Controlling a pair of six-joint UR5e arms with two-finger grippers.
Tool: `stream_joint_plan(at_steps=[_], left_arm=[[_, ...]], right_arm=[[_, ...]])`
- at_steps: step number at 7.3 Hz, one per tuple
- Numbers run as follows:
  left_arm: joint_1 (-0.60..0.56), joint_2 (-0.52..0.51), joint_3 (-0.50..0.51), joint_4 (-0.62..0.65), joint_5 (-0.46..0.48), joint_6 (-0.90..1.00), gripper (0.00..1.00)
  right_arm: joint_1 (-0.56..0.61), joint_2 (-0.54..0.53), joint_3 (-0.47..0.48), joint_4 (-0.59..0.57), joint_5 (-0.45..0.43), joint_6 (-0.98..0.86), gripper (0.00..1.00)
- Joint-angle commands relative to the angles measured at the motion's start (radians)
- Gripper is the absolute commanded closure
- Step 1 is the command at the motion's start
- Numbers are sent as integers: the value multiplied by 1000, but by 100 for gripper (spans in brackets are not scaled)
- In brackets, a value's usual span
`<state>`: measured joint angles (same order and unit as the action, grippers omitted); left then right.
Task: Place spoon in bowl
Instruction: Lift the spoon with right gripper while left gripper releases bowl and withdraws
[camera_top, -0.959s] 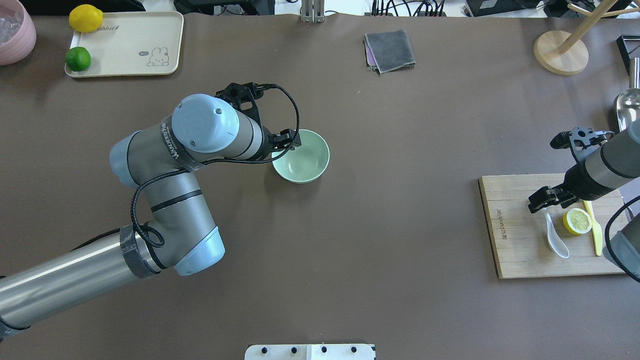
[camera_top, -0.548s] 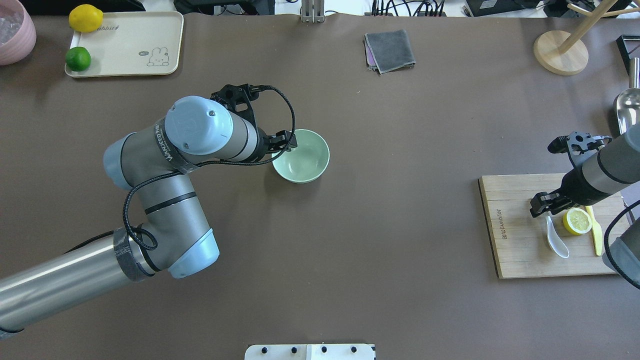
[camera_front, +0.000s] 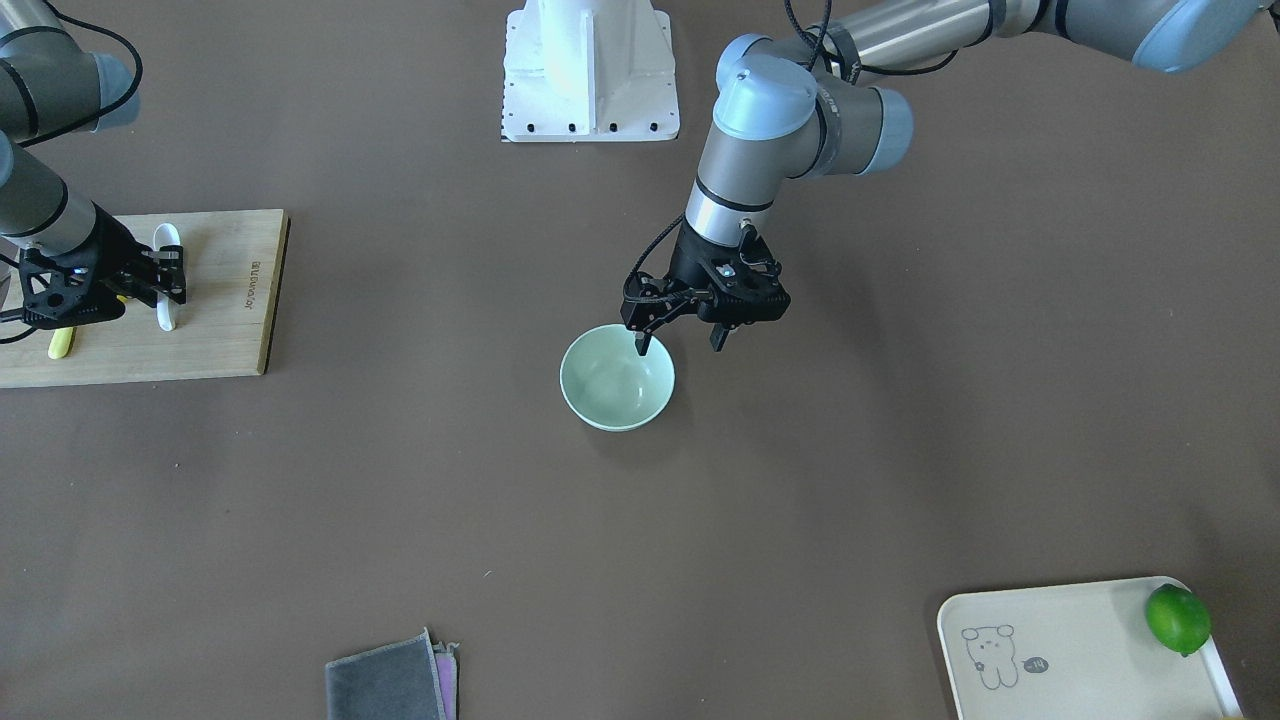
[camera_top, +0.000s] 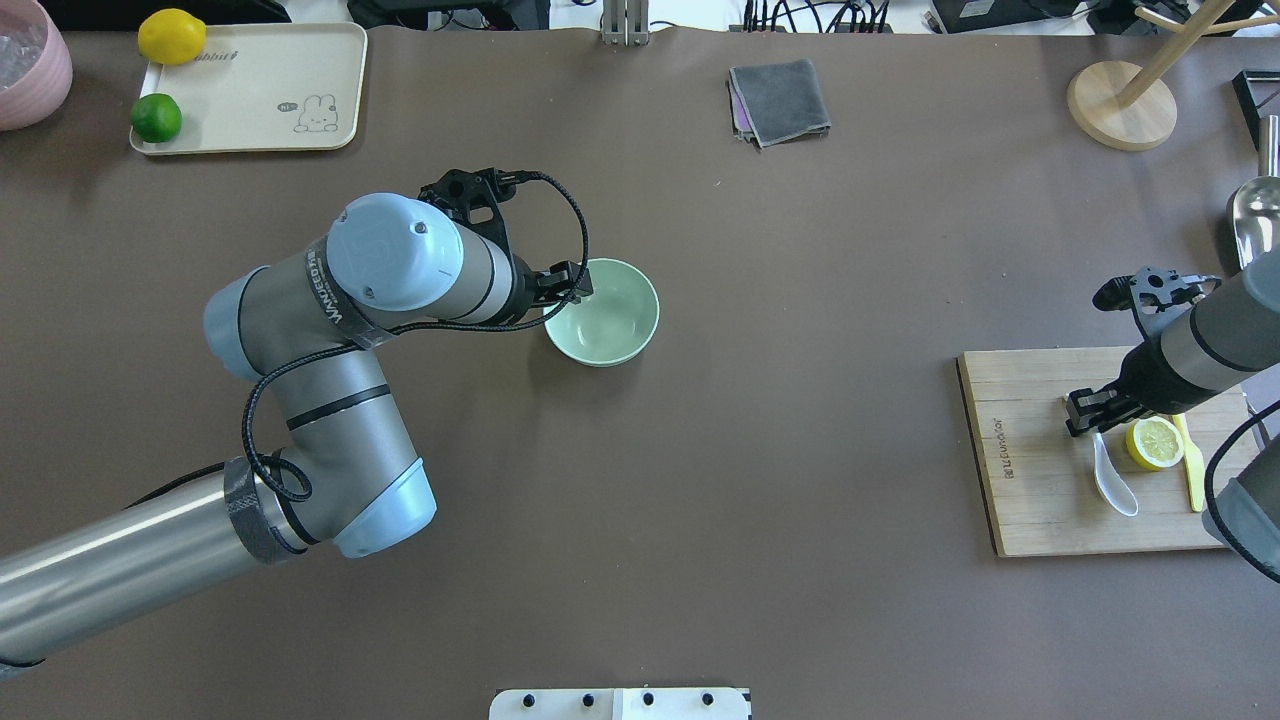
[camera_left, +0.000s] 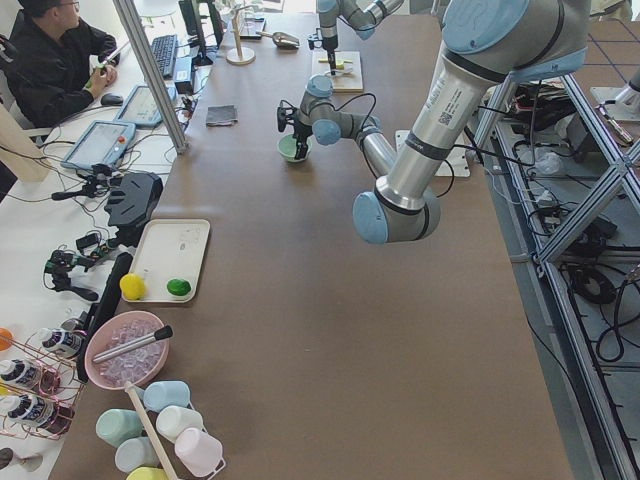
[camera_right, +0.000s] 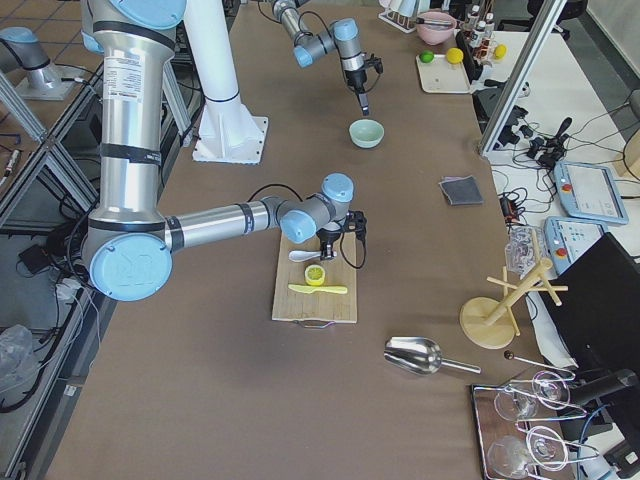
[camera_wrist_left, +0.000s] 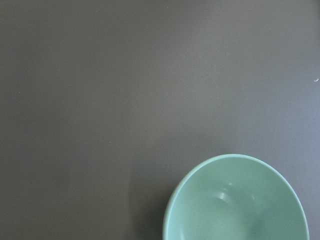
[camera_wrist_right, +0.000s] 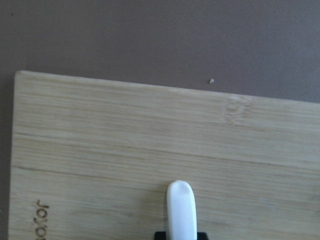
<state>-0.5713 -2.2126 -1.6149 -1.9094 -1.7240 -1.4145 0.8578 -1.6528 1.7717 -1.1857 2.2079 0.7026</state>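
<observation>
Lower than before, right gripper (camera_top: 1085, 412) is closing at the handle end of the spoon (camera_top: 1113, 480) on the cutting board (camera_top: 1030, 500), lower right, lemon half (camera_top: 1154, 443) just beside; left gripper (camera_front: 680, 342), nearly unmoved, gapes over the bowl (camera_top: 603, 312) rim.

Two arms: left arm (camera_top: 340, 400) and right arm (camera_top: 1200, 345). One board (camera_top: 1030, 470), and on the board lie one spoon (camera_top: 1112, 478), one lemon half (camera_top: 1154, 443) and one knife (camera_top: 1193, 470). Well apart from the board: one bowl (camera_top: 615, 320) and one pink bowl (camera_top: 50, 80), so two bowls; one tray (camera_top: 250, 110) bearing one lime (camera_top: 156, 118) and one lemon (camera_top: 171, 36); one cloth (camera_top: 780, 100). Near the board: one stand (camera_top: 1120, 105) and one scoop (camera_top: 1255, 215). Fruit in all: three pieces, two whole, one cut.
</observation>
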Motion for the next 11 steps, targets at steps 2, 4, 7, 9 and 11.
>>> stream_joint_plan(at_steps=[2, 4, 7, 9, 11], left_arm=[[-1, 1, 0, 1, 1, 0, 2], [-34, 19, -5, 3, 9, 108, 2], [-116, 163, -54, -139, 85, 239, 2], [-204, 211, -52, -186, 110, 273, 2], [-247, 221, -54, -209, 104, 288, 2]], right_arm=[[1, 5, 15, 0, 10, -2, 100], [47, 10, 75, -14, 48, 0, 100], [101, 57, 95, -11, 17, 2, 100], [107, 164, 84, -15, -63, 38, 100], [98, 314, 77, -123, -105, 66, 100]])
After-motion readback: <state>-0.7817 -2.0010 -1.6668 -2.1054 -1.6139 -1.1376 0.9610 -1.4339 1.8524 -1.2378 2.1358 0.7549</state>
